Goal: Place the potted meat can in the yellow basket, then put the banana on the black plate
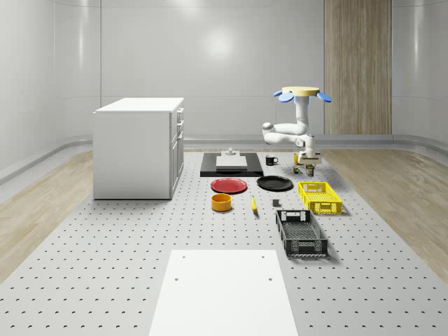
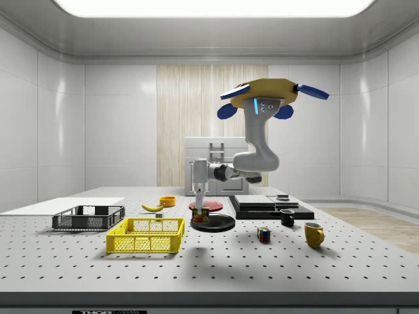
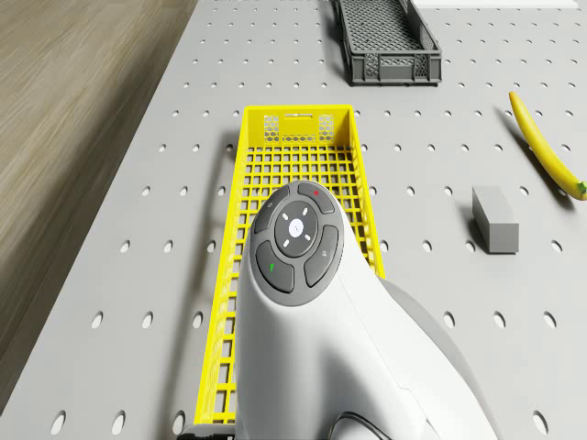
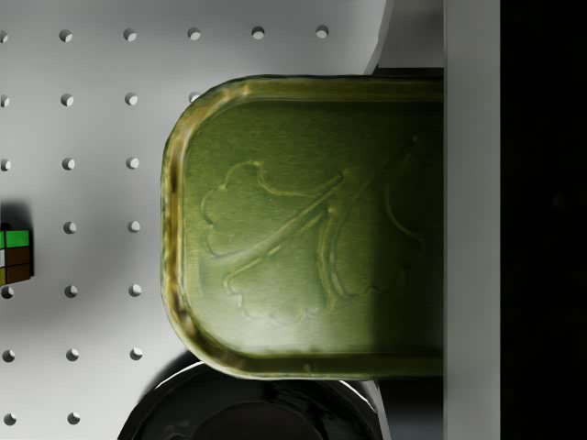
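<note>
White panelled walls surround a perforated grey table (image 1: 105, 280) on which the objects are laid out. Above its far right part the drone (image 1: 302, 93) hovers, arm bent downward, the gripper (image 2: 199, 204) clamped on the potted meat can (image 2: 200, 213), which is held off the surface just beyond the far end of the yellow basket (image 1: 320, 197) and beside the black plate (image 1: 274, 183). In the wrist view the can's green lid sits against one finger (image 4: 470, 220). Left of the basket lies the banana (image 1: 254, 204), on the table, between an orange bowl (image 1: 221, 202) and a small grey block (image 1: 276, 204).
</note>
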Controlling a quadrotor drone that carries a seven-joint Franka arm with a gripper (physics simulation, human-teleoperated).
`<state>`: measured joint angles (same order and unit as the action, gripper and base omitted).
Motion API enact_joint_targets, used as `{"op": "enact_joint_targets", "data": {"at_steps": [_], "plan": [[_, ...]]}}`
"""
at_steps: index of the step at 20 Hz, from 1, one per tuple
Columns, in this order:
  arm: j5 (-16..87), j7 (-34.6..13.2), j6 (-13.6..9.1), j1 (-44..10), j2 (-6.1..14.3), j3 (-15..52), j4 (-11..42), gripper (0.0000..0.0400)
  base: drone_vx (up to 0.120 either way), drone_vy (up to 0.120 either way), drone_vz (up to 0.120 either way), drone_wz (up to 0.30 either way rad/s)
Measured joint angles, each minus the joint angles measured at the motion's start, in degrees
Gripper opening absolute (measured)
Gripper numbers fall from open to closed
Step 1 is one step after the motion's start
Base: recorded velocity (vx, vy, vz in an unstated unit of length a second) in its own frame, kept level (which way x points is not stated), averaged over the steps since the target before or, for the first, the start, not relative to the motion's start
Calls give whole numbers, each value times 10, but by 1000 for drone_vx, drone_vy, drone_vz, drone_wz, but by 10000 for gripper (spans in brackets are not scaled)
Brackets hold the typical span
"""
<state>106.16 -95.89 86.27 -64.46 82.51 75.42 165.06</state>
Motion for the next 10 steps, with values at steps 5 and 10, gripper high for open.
{"op": "enact_joint_targets", "data": {"at_steps": [5, 10], "plan": [[-2, -2, 4, -1, 5, 1, 0, 286, 120, 0, 0, 0], [-4, -3, 9, -3, 9, 2, 0, 286, 120, 0, 0, 0]]}}
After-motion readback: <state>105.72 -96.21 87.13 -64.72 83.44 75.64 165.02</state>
